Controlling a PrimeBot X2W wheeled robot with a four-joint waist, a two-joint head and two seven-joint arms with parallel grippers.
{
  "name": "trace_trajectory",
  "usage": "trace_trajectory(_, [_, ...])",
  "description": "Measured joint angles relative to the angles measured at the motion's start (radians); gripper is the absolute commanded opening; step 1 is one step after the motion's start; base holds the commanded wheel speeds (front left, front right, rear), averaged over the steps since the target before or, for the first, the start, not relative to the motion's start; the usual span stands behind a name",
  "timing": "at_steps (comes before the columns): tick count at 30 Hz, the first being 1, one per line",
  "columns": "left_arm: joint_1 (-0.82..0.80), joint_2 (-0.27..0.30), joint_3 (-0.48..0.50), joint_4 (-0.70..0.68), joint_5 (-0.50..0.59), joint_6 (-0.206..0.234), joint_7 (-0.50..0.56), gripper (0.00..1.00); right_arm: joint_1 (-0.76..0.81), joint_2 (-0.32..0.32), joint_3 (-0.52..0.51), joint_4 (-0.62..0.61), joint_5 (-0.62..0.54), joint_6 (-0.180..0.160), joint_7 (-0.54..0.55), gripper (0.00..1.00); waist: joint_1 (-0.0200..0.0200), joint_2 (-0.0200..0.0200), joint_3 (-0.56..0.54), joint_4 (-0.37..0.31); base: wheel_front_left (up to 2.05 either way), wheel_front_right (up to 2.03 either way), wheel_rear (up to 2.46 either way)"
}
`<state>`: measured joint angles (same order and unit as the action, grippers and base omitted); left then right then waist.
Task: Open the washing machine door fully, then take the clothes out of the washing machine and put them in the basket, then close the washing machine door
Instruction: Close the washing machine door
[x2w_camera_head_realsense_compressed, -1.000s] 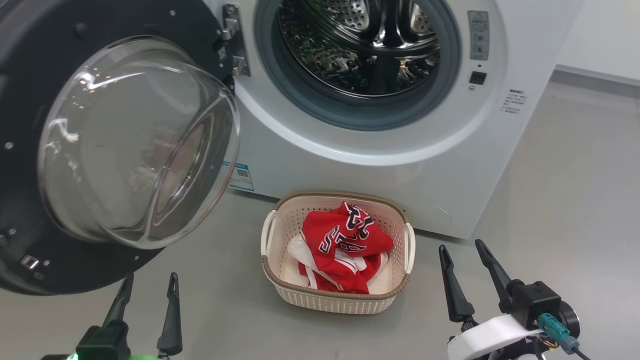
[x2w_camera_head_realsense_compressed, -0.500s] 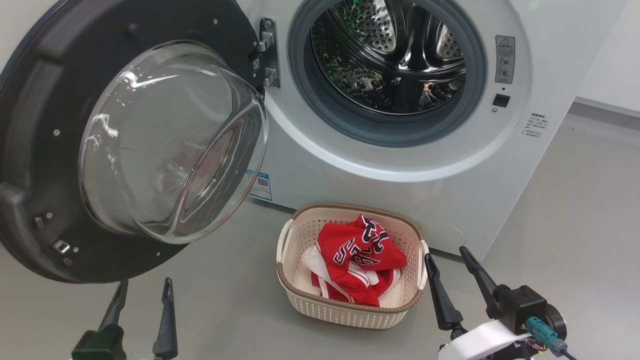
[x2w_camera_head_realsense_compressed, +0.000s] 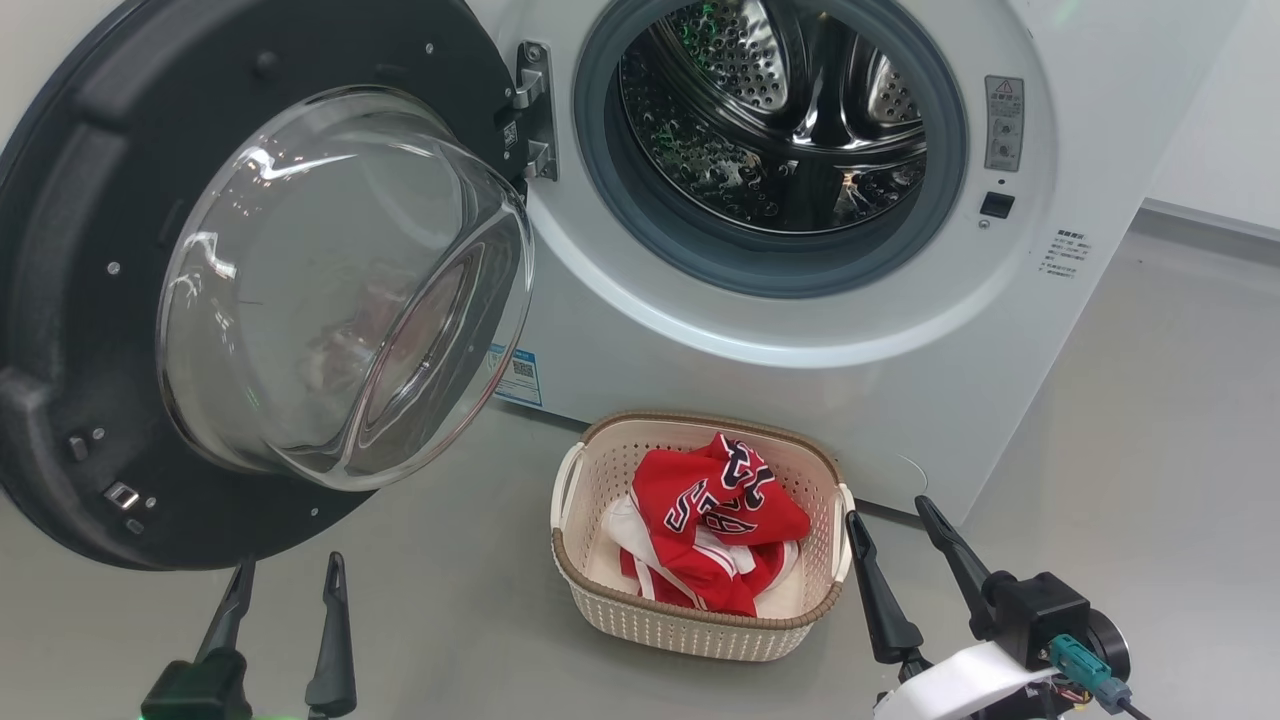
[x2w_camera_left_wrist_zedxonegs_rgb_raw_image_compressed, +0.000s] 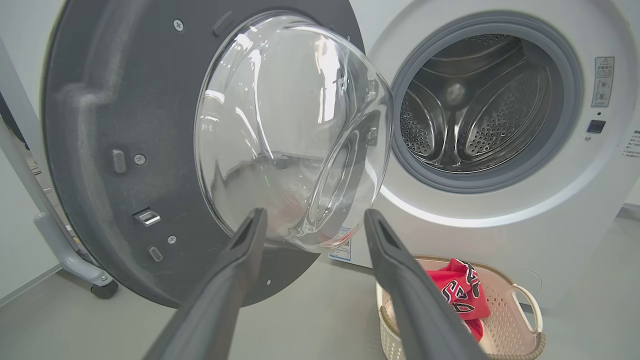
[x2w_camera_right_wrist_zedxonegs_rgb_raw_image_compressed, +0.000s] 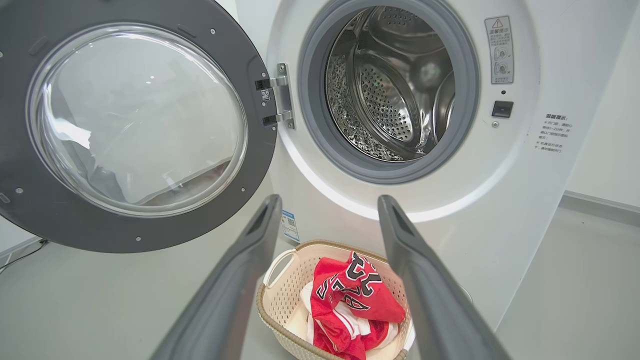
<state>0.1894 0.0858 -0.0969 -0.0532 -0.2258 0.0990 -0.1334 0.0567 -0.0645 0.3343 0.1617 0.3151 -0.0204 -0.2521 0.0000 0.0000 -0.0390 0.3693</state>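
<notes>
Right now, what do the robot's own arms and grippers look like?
The left gripper and right gripper each have two long, tapering black fingers. Behind the right one: a boxy black housing, a white forearm shell, and a teal connector with thin wires.

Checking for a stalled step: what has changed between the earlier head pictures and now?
The head camera shifted, so the view slid, and both grippers moved a little; no other thing moved. The washing machine door stays open, the clothes lie in the basket, and the left gripper and right gripper stay open and empty.
</notes>
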Motion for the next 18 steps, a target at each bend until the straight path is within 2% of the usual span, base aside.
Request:
trace_trajectory(3, [0.0,-0.001,-0.001,-0.003,-0.001,0.0,0.0,1.0,0.0,0.0,0.0,0.001,0.001,0.0,0.0,1.0,0.0,0.0,-0.001,0.001,0.0,0.0,0.0])
trace_trajectory(4, [0.0,-0.001,-0.001,-0.004,-0.004,0.0,0.0,0.78,0.0,0.0,0.0,0.001,0.001,0.0,0.0,1.0,0.0,0.0,-0.001,0.002,0.0,0.0,0.0])
trace_trajectory(5, [0.0,-0.001,-0.002,-0.006,-0.007,0.0,0.0,0.43,0.0,0.001,0.001,0.001,0.001,0.0,0.0,1.0,0.0,0.0,-0.002,0.002,0.0,0.0,0.0])
trace_trajectory(6, [0.0,-0.002,-0.002,-0.009,-0.012,0.0,0.0,0.15,0.0,0.001,0.001,0.001,0.001,0.0,0.0,1.0,0.0,0.0,-0.002,0.003,0.0,0.0,0.0])
trace_trajectory(7, [0.0,-0.002,-0.002,-0.012,-0.014,0.0,0.0,0.0,0.0,0.001,0.001,0.001,0.001,0.0,0.0,1.0,0.0,0.0,-0.002,0.003,0.0,0.0,0.0])
trace_trajectory(12, [0.0,-0.01,-0.001,-0.029,-0.072,-0.018,-0.015,0.0,0.0,0.001,0.002,0.001,0.001,0.0,0.0,1.0,0.0,0.0,-0.002,0.006,0.0,0.0,0.0])
trace_trajectory(18, [0.0,-0.04,0.021,-0.079,-0.346,-0.08,-0.024,0.0,0.0,0.001,0.003,0.0,0.001,-0.001,0.0,1.0,0.0,0.0,0.002,0.01,0.0,0.0,0.0])
